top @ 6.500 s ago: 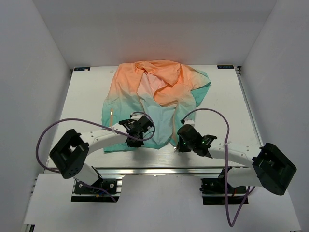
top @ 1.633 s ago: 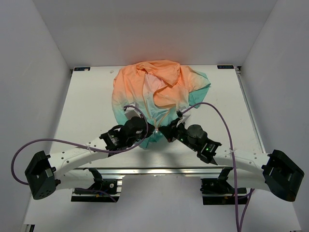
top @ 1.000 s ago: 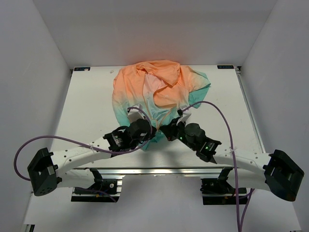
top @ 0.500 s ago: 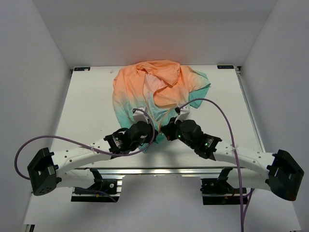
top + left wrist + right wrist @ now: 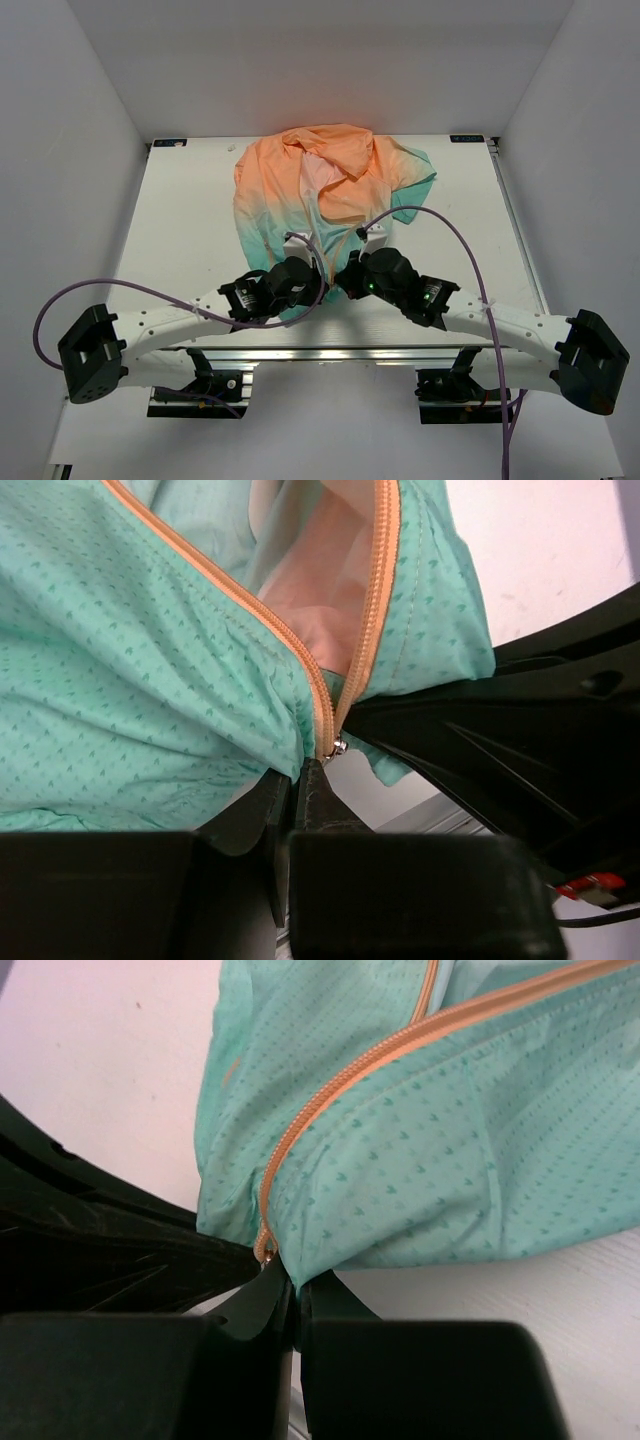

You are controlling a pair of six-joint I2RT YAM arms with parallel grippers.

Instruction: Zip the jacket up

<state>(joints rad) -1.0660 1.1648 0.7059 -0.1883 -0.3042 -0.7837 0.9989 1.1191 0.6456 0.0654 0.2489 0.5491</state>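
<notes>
Low in the top view's centre, the left hand [image 5: 316,272] is clamped on the teal hem of the thin peach-to-teal fabric jacket [image 5: 320,190], which is spread on the white table [image 5: 170,220]. Its grip sits beside the orange zipper [image 5: 320,695]. The right hand [image 5: 346,272] pinches the opposite hem corner, probably to line up both zipper halves.

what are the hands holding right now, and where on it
Both hold the jacket: the left hand and the right hand each pinch its teal hem at the bottom end of the orange zipper.
</notes>
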